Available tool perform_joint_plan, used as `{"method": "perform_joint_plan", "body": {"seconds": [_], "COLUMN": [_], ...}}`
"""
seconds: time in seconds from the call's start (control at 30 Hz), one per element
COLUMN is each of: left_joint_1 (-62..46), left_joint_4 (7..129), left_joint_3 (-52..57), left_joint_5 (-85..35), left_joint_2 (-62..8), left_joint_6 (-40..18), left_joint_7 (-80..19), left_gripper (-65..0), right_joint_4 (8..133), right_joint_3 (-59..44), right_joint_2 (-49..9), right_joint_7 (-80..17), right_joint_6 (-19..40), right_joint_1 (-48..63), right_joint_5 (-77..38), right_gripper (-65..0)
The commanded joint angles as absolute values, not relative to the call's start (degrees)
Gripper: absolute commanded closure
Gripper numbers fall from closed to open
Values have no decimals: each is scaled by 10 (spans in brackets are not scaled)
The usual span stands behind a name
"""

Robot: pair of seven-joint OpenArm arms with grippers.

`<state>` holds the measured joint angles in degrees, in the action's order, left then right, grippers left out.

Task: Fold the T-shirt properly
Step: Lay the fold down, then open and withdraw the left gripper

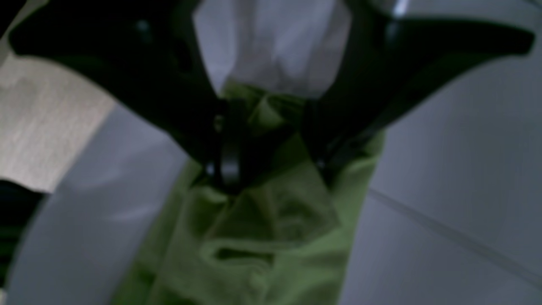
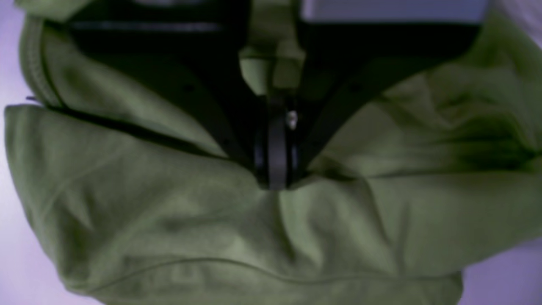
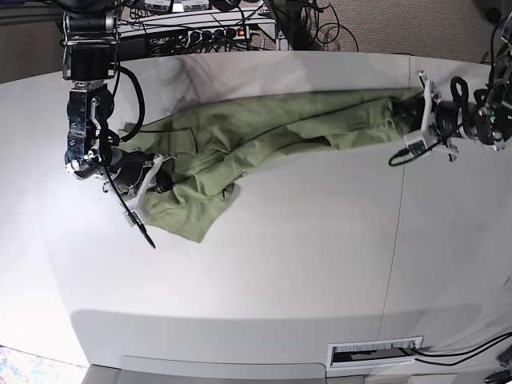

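The sage-green T-shirt [image 3: 264, 132] lies stretched in a crumpled band across the back of the white table [image 3: 304, 256]. At its left end my right gripper [image 3: 160, 172] is shut on a bunched fold. In the right wrist view, the right gripper [image 2: 275, 169] has its black fingers pressed together in the T-shirt [image 2: 169, 212]. At the right end, my left gripper [image 3: 412, 120] is at the narrow tip of the garment. Seen from the left wrist, the left gripper [image 1: 273, 161] is open, and the T-shirt [image 1: 271, 237] runs through the gap.
A tangle of cables and power strips [image 3: 200, 24] runs along the table's back edge. A thin black cable [image 3: 140, 224] trails from the right arm onto the table. A slotted vent [image 3: 374, 352] sits at the front right edge. Carpeted floor [image 1: 38, 127] shows past the table.
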<state>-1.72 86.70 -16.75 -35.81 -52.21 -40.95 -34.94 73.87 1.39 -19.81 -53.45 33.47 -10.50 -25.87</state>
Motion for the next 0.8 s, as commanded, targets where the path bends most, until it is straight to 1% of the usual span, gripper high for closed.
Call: {"method": "perform_joint_plan", "body": {"seconds": [0.0, 0.07, 0.37, 0.43, 0.57, 0.67, 0.7, 0.77], "left_joint_1": [-11, 1, 37, 44, 70, 96, 104, 115], "left_joint_4": [851, 833, 802, 803, 803, 804, 804, 804], "left_joint_3": [-167, -167, -167, -167, -167, -167, -167, -167], "left_joint_5": [-313, -313, -317, -317, -348, -347, -347, -349], "left_joint_2": [-533, -533, -534, -534, -536, -538, -540, -544], "left_joint_6": [-395, -400, -400, -396, -370, -351, -346, -343], "left_joint_7": [-393, -393, -389, -389, -401, -421, -425, -424], "left_gripper": [-220, -219, -220, -220, -220, -220, -225, -269], "right_joint_4": [734, 734, 735, 735, 735, 736, 736, 736], "right_joint_3": [9, -5, -132, -140, -140, -140, -140, -140], "right_joint_2": [-209, -209, -209, -209, -210, -210, -210, -213], "right_joint_7": [-587, -586, -605, -612, -612, -610, -610, -609], "right_joint_6": [317, 298, 298, 298, 298, 298, 298, 298], "right_joint_1": [-103, -105, -110, -110, -110, -113, -113, -113], "right_joint_5": [-209, -209, -209, -209, -220, -220, -219, -218], "right_gripper": [0, 0, 0, 0, 0, 0, 0, 0]}}
